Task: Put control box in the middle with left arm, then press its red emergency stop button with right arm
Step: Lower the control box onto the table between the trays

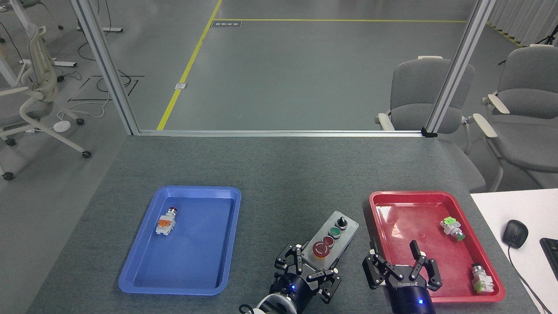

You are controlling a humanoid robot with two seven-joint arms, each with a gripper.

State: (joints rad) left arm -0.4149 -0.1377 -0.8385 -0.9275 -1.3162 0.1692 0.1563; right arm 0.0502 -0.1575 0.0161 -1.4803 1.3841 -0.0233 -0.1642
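The left gripper (310,271) sits at the near edge of the grey felt-covered bench (279,170), its black fingers spread around the near end of the elongated light-grey control box (330,239). The fingers lie against or very close to the box's sides; whether they press on it cannot be told. The box lies at a slant on the bare felt between the two trays, its far end angled toward the right. Along its top run a black knob (342,223) at the far end, a green button (335,231), a small flat red button (327,239), and the large round red emergency stop button (321,249) nearest the left gripper.

The right gripper (400,267) is just to the right of the box, fingers spread wide apart and holding nothing, over the near left corner of the red plastic tray (379,201). That tray carries two small green-and-white button parts (452,229), well apart from each other. To the left, the blue plastic tray (150,279) holds a small orange-and-white push-button (166,222).
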